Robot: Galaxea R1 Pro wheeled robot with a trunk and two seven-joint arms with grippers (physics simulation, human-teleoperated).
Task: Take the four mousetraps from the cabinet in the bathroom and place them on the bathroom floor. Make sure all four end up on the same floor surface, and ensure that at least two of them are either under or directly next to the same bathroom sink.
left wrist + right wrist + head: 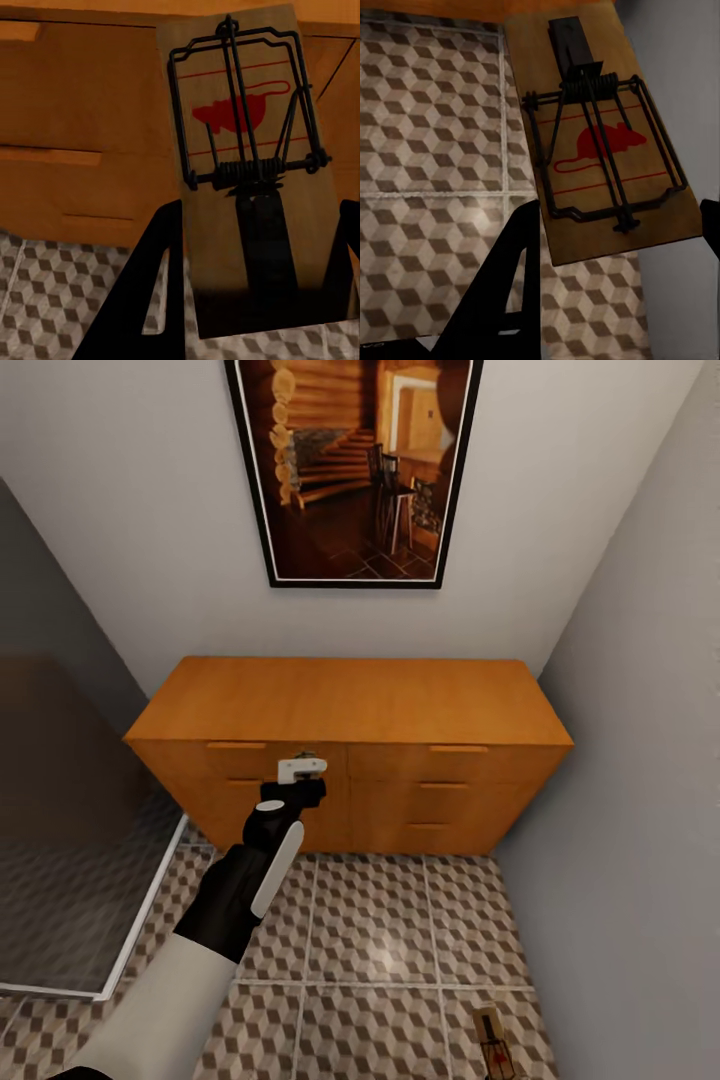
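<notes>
Centre of the head frame: we are holding a mousetrap in the left gripper, against the cabinet.
We are also clamping another mousetrap in the right gripper over the bathroom floor, at lower right; either board risks slipping from its narrow edge grip or catching the drawer fronts.

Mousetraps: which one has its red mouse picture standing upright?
The mousetrap held in the right hand, over the tiled floor. The other mousetrap, between the left hand's fingers, faces the wooden cabinet.
</notes>
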